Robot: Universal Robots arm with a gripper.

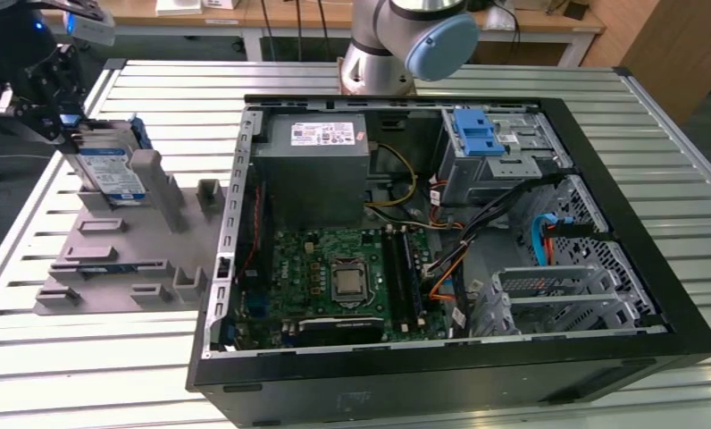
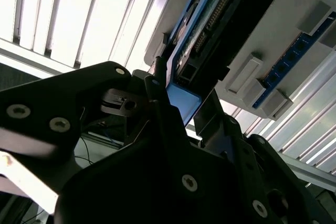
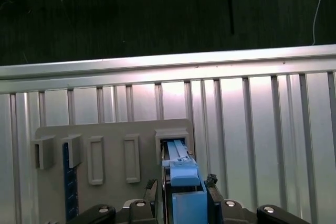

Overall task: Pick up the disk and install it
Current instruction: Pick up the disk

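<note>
While the disk [image 1: 108, 174] stands upright in the grey rack [image 1: 129, 268] at the exterior view's left, well apart from the computer case [image 1: 451, 223], the gripper [image 3: 181, 183] clamps its blue-framed top edge | risk: a tilted pull could jam it in the rack | first wrist view: fingers [image 3: 211, 181] flanking it; exterior view: route to case.

Ribbed silver metal table [image 1: 81, 375], slats running across the exterior view. On it twd the exterior view's left: flat grey fixture plate [image 1: 105, 299] w/ raised blocks & slots. Just beside that, on the right: big black PC case [image 1: 451, 393] lying on its side, panel off; arm base [image 1: 373, 71] at far edge.
</note>
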